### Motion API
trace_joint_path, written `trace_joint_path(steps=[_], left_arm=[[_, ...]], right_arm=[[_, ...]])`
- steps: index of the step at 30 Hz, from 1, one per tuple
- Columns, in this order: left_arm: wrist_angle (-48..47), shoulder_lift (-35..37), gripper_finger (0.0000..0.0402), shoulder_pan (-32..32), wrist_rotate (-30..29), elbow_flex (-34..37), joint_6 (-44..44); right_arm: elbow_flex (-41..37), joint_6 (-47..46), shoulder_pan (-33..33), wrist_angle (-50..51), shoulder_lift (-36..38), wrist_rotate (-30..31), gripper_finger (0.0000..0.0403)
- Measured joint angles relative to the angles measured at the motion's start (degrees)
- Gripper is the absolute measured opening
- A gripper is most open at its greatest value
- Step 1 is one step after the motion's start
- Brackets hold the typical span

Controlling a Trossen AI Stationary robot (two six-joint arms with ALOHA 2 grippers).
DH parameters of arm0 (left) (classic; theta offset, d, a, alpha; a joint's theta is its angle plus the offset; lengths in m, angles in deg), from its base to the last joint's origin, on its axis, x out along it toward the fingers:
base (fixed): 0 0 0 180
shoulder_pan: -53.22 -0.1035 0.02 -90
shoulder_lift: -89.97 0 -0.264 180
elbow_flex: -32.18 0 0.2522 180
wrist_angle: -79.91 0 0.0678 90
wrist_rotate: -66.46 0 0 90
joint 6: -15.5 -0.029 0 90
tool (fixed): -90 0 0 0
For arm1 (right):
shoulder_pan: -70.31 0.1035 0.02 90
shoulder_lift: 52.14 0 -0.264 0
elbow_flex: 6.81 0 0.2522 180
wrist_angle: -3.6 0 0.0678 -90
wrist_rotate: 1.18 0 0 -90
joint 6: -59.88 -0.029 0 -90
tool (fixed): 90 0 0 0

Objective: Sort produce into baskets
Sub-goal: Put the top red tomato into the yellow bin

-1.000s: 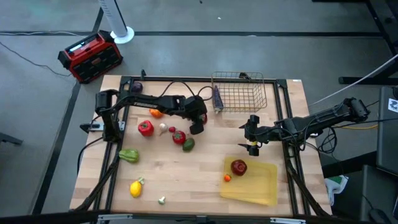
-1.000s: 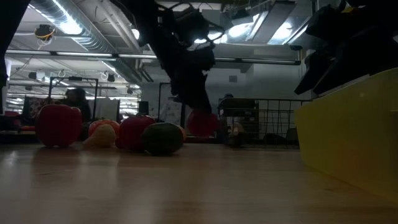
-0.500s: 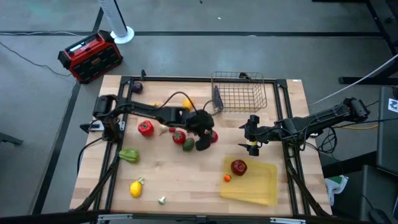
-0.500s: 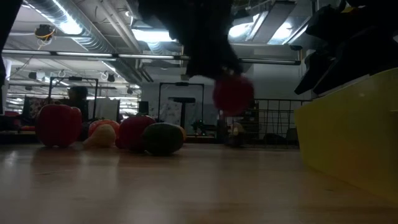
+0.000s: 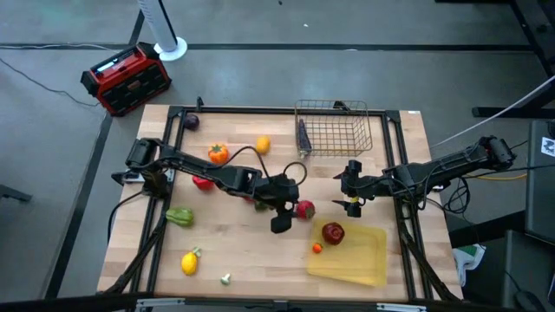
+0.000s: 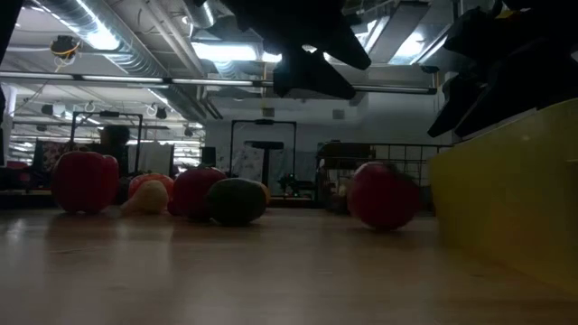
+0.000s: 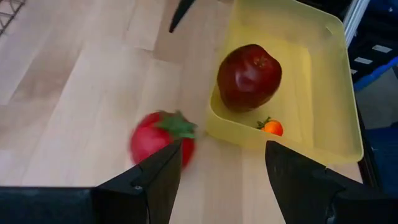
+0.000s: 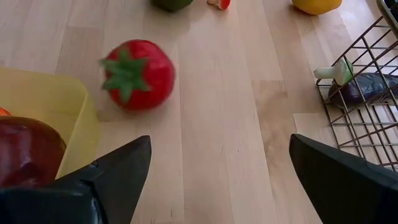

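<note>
Red tomato (image 5: 304, 209) now released beside tray (image 5: 364, 260)

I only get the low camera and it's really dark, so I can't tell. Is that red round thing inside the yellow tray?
Observer: No. The tomato is on the table, just outside the tray.
Operator: So what's in the tray?
Observer: A dark red apple and a tiny orange fruit.
Operator: Is the left tool holding anything?
Observer: No. The left tool is open and empty, above the table beside the tomato.
</note>
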Motion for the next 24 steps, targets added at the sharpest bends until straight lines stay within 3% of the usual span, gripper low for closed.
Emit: trace_joint_path(steps=[18, 24], left_arm=[[0.2, -0.3, 0.0224, 0.3, -3.8, 0.1, -7.2], [0.4, -1.7, 0.0224, 0.1, -4.7, 0.1, -5.7]], right_arm=[[0.0, -1.7, 0.0, 0.0, 0.0, 0.0, 0.0376], [0.0, -1.6, 0.0, 0.0, 0.0, -0.1, 0.0376]])
